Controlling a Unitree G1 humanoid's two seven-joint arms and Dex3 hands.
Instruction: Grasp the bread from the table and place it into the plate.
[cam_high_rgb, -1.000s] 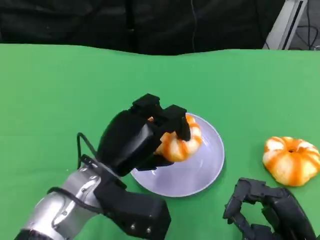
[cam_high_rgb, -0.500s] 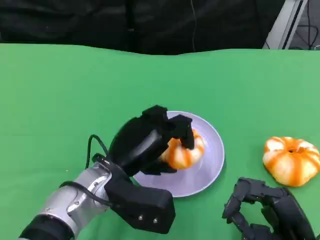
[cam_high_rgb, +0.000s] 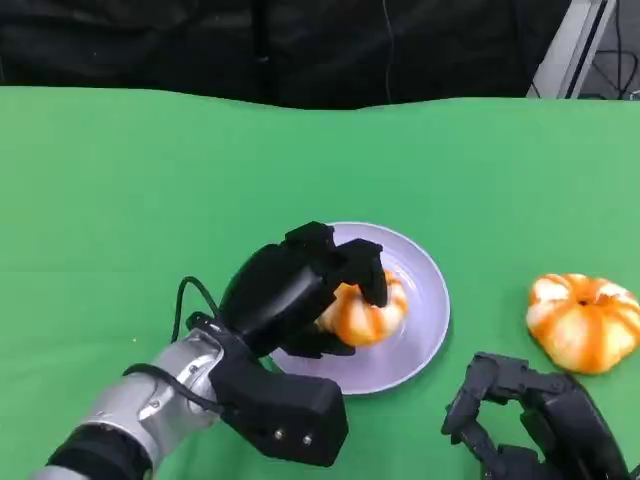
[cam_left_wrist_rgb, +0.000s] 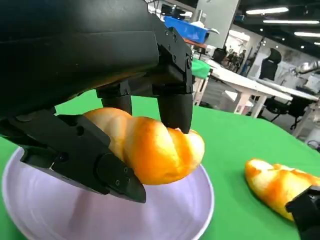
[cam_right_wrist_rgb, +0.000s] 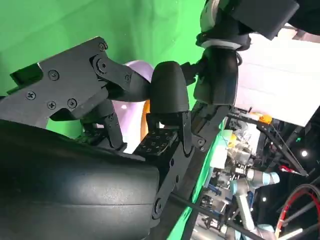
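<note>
Two breads are in play, and their positions say much about the stage of the task. One bread (cam_high_rgb: 365, 312) sits just right of the frame's centre in the head view, wrapped by the left hand (cam_high_rgb: 300, 285), whose fingers (cam_high_rgb: 365, 265) curl over its top while the thumb side bears on its near flank; the left wrist view shows the fingers (cam_left_wrist_rgb: 175, 107) pressing down from above and a lower digit cradling the underside, so the grip holds the bread from opposite sides and keeps it from rolling. That bread hangs low over the plate (cam_high_rgb: 425, 320), with the pale dish right beneath it; whether it already touches the dish cannot be told for certain, though the wrist view suggests a thin gap. Held this way, directly over the plate's middle, it looks ready for release, so the placing step seems nearly done. The other bread (cam_high_rgb: 583, 320) lies on the green surface (cam_high_rgb: 120, 200) at the right edge of the frame, well apart from the plate and untouched. The right hand (cam_high_rgb: 535, 420) rests at the lower right of the frame, near that second bread, fingers partly curled and holding nothing, probably parked there to stay out of the left arm's way.
</note>
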